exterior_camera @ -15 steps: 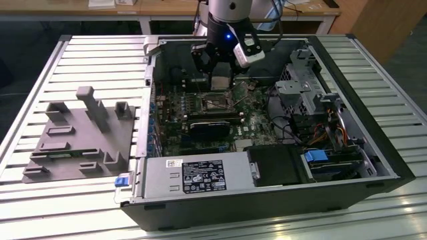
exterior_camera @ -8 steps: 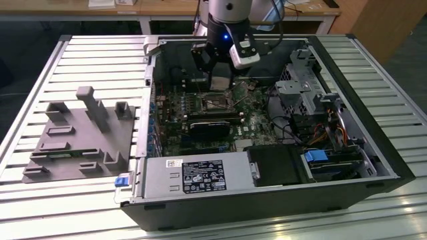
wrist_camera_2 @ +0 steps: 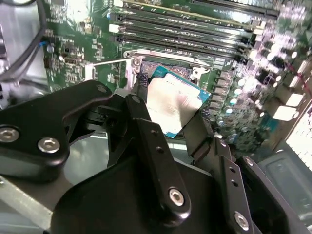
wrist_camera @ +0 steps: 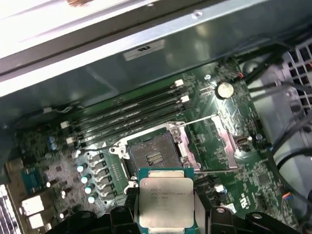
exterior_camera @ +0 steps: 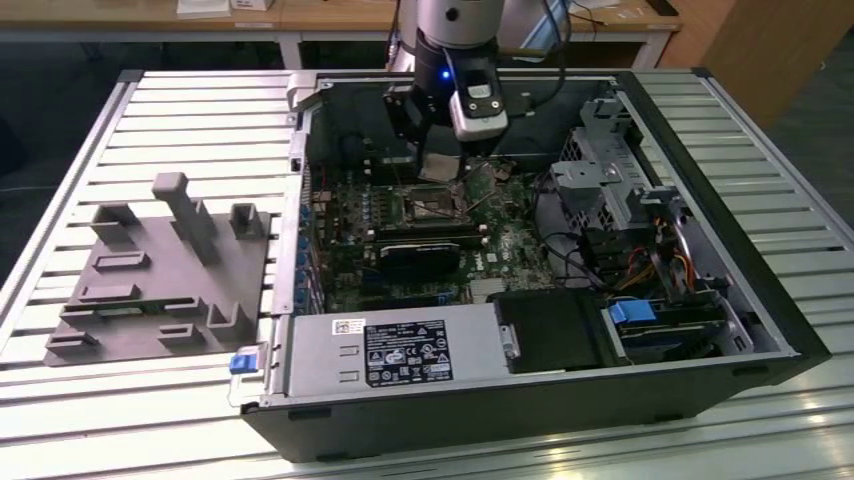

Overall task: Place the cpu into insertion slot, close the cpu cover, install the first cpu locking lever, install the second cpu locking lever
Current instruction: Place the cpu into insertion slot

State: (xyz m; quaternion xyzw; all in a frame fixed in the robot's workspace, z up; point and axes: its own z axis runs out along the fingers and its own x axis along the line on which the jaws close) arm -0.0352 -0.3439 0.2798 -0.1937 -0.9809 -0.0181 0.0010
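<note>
Upright arm [exterior_camera: 454, 40] above insertion slot [wrist_camera: 151, 156] — fingers [wrist_camera_2: 146, 134] pinching cpu [wrist_camera_2: 173, 105].

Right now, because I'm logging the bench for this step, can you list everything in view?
cpu: one, silvery top with a green edge, held above the motherboard near the socket.
insertion slot: one, dark centre with a silver rim, on the motherboard, vacant.
cpu cover: one, silvery, swung open beside the slot.
memory slots: eight, black, alongside the slot.
motherboard: one, green, inside the case.
computer case: one, black, lying open on the table.
power supply: one, grey, in the case.
fixture block: one, grey, on the table, the exterior view's left.
table: one, slatted metal.
gripper: one, black, shut on the cpu.
</note>
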